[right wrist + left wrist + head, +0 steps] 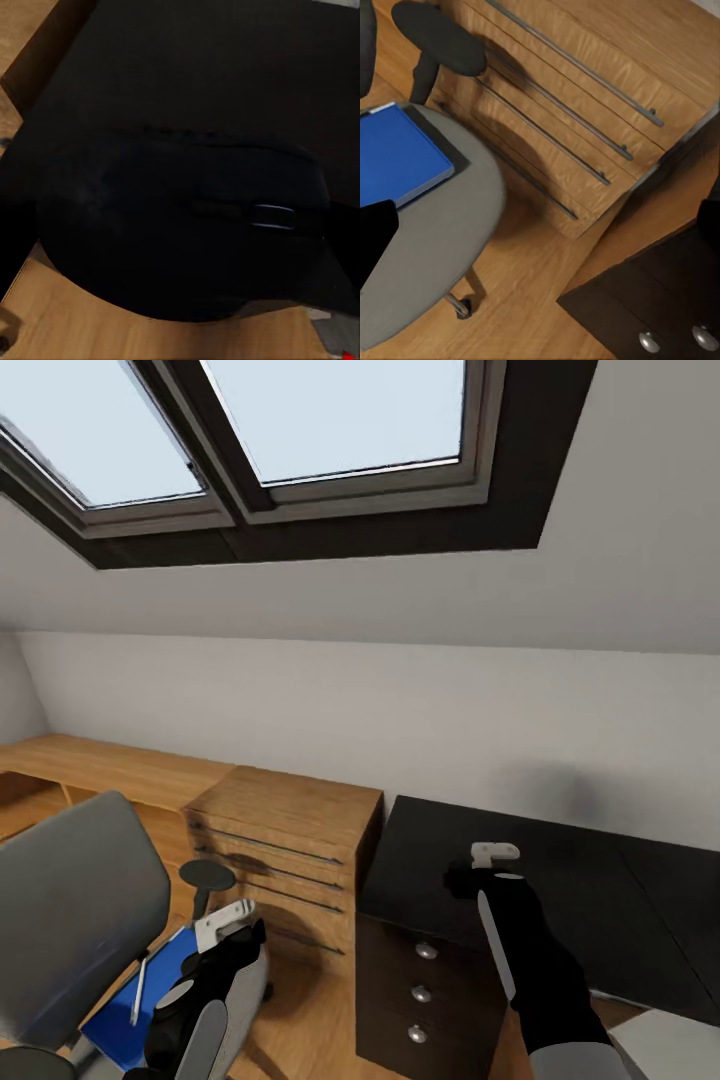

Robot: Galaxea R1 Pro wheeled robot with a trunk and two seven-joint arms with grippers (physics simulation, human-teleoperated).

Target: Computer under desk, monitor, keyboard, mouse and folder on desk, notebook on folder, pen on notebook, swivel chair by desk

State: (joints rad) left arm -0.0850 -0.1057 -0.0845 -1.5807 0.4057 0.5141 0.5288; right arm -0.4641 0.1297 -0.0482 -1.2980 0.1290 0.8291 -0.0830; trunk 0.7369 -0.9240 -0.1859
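My right gripper (480, 868) is shut on the black mouse (460, 882), held just above the left end of the glossy black desk (590, 900). In the right wrist view the mouse (180, 225) looms close, scroll wheel showing, with the desk top (187, 67) behind it. The swivel chair (70, 920) stands at the lower left with the blue folder (160, 980) on its grey seat (442, 240). A thin pale stick (139, 990) lies on the folder; I cannot tell if it is the pen. My left gripper (228, 926) hovers open above the seat, beside the folder (397, 157).
A light-wood chest of drawers (285, 850) stands between the chair and the desk's black drawer unit (420, 980). Low wooden shelving (90, 770) runs along the wall at left. The chair's black armrest (207, 875) rises near my left gripper. Skylights are overhead.
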